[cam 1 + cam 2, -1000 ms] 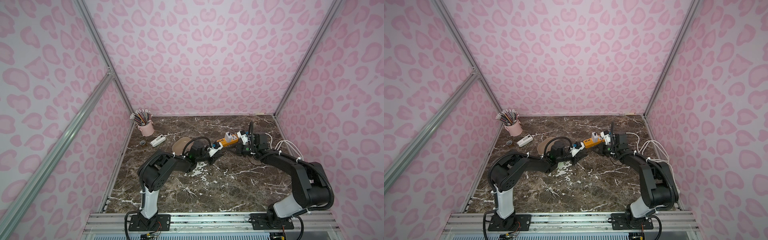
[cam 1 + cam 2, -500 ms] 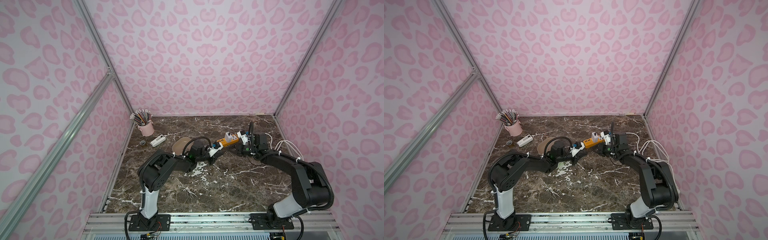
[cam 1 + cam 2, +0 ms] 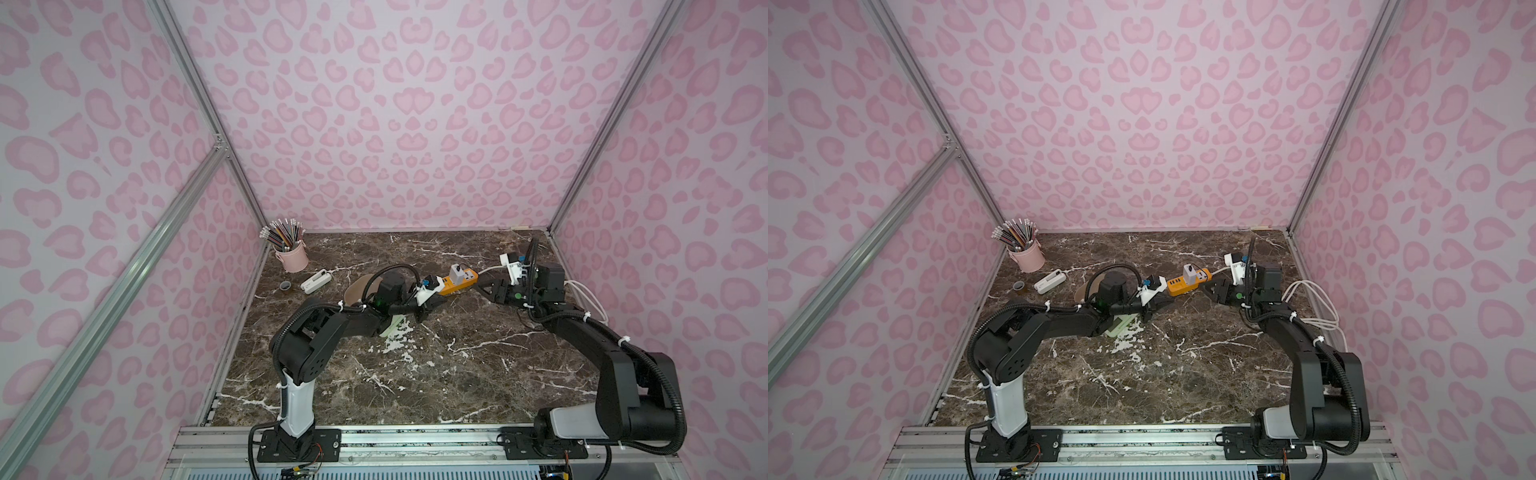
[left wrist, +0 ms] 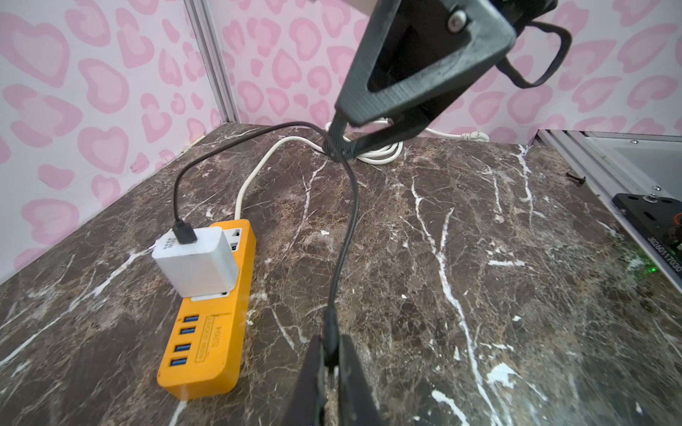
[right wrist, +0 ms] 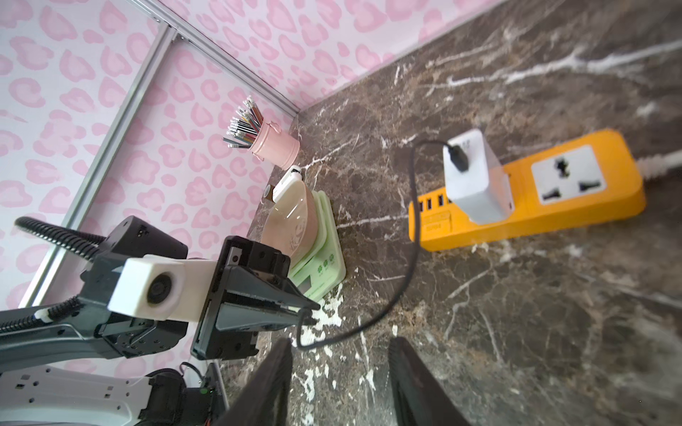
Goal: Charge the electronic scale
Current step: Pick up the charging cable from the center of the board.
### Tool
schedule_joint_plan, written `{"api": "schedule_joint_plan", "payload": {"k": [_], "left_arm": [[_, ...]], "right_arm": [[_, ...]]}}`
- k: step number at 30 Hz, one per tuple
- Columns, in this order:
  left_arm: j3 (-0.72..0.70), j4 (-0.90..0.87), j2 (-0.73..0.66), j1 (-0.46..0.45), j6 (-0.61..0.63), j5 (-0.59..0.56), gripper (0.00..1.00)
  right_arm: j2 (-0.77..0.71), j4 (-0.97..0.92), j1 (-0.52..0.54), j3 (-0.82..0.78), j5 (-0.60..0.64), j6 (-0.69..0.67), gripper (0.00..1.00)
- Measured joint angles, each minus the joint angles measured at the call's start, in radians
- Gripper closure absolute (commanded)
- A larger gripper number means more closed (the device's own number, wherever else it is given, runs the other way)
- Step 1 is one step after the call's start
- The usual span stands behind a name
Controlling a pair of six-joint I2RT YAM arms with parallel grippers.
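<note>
Clamped shut, the left fingers pinch the free end of the black cable. The right fingers stand apart. The cable's loop crosses their gap and, in the left wrist view, seems to brush one tip without being pinched.

That is the change I see: a second ago the right fingers were pressed together and the left pair had not quite closed, so the cable has passed from right to left. In both top views the right arm has drawn back to the right, while the left has barely shifted.

The cable's other end sits in the white charger cube, which stands plugged into the orange power strip. The strip lies at about 1 o'clock from the middle of the worktop.

The electronic scale sits at about 10 o'clock from the middle. Its beige tray is on top and most of it is hidden under my left wrist in the top views; only a pale green corner shows. The left fingers hang just beside that corner, on its 3 o'clock side, with the plug apart from the scale.

For room, the broad marble toward 6 o'clock lies open down to the metal rail. At 3 o'clock it is tight, because the right arm works close to the wall and the strip's white cord is coiled between them. The far 10 o'clock corner holds the pink pencil cup. A small white device and a grey cap lie near it, between the cup and the scale.
</note>
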Motion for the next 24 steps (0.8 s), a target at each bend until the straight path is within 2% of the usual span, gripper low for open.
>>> {"api": "schedule_joint_plan", "payload": {"k": [6, 13, 16, 21, 24], "left_arm": [[0.065, -0.135, -0.021, 0.024, 0.065, 0.04, 0.93], [0.192, -0.375, -0.013, 0.061, 0.184, 0.076, 0.93], [0.214, -0.455, -0.015, 0.074, 0.224, 0.083, 0.93], [0.282, -0.574, -0.015, 0.074, 0.295, 0.084, 0.93], [0.329, -0.655, -0.015, 0.074, 0.343, 0.085, 0.92]], "right_arm": [[-0.016, 0.077, -0.021, -0.003, 0.001, -0.05, 0.58], [-0.05, 0.234, -0.071, 0.0, -0.114, -0.157, 0.58], [-0.061, 0.23, -0.042, 0.037, -0.147, -0.26, 0.57], [0.018, 0.025, 0.097, 0.219, -0.163, -0.56, 0.58], [0.085, -0.08, 0.13, 0.283, -0.171, -0.682, 0.59]]}}
